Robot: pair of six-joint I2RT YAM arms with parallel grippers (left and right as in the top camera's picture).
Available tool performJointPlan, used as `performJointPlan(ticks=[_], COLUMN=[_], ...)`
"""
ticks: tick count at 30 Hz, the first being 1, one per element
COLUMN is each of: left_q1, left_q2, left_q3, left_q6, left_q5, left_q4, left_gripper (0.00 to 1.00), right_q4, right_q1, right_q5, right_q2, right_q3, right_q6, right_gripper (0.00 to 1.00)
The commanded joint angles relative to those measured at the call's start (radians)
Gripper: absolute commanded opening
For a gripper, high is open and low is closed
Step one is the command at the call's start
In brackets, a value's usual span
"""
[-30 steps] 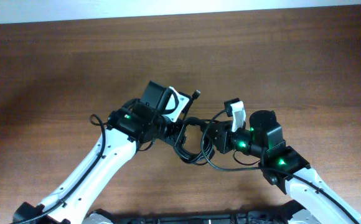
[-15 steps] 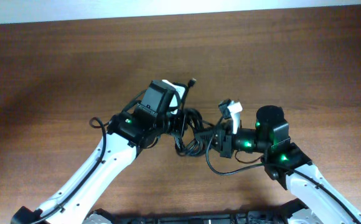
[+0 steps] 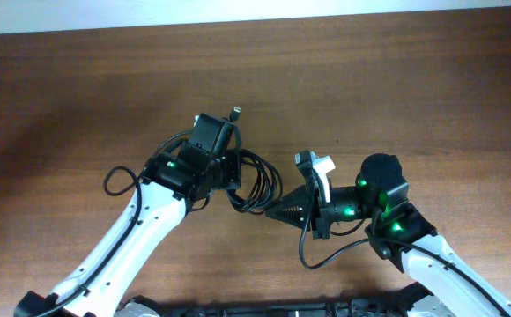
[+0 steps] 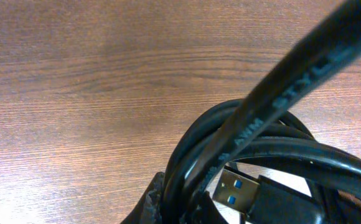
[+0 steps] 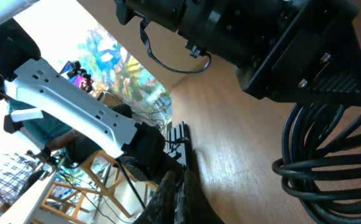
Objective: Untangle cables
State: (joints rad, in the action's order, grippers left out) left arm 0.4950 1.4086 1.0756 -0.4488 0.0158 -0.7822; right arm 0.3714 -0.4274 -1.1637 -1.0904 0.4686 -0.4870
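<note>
The surface (image 3: 432, 97) is a brown wooden top with a fine grain running left to right, darker streaks through it, and a soft patch of glare toward its left side. Along the far edge it meets a pale wall (image 3: 238, 13). Near the middle a bundle of thin black cables (image 3: 257, 180) is looped over the wood; from overhead its lower loops look as if they reach the surface, but whether they rest on it or hang just above cannot be told. In the left wrist view the same loops (image 4: 274, 149) and a plug (image 4: 236, 190) with a blue insert show against the bare grain (image 4: 75, 93).
</note>
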Motion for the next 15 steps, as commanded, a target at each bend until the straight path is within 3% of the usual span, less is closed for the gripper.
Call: performJointPlan(ticks=[1, 7, 11, 13, 15], left_q1=[0.0, 0.0, -0.001, -0.001, -0.001], left_q2=[-0.001, -0.001, -0.001, -0.001, -0.001], left_q3=[0.015, 0.015, 0.015, 0.015, 0.015], left_q6=[-0.037, -0.037, -0.037, -0.037, -0.037], left_q5=[-0.047, -0.046, -0.013, 0.018, 0.037], left_q4=[0.003, 0.01, 0.01, 0.01, 0.01], left_gripper=[0.0, 0.0, 0.0, 0.0, 0.0], right_q4=[0.0, -0.011, -0.191, -0.315, -0.341], right_q1=[-0.003, -0.002, -0.002, -0.002, -0.002], right_q5=[0.039, 0.285, 0.542, 0.714, 0.756], right_q2=[-0.005, -0.005, -0.005, -0.005, -0.005], right_q3=[0.014, 0.014, 0.014, 0.014, 0.014], right_q6=[0.007, -0.05, -0.067, -0.151, -0.151], right_gripper=[0.04, 0.04, 0.04, 0.04, 0.06])
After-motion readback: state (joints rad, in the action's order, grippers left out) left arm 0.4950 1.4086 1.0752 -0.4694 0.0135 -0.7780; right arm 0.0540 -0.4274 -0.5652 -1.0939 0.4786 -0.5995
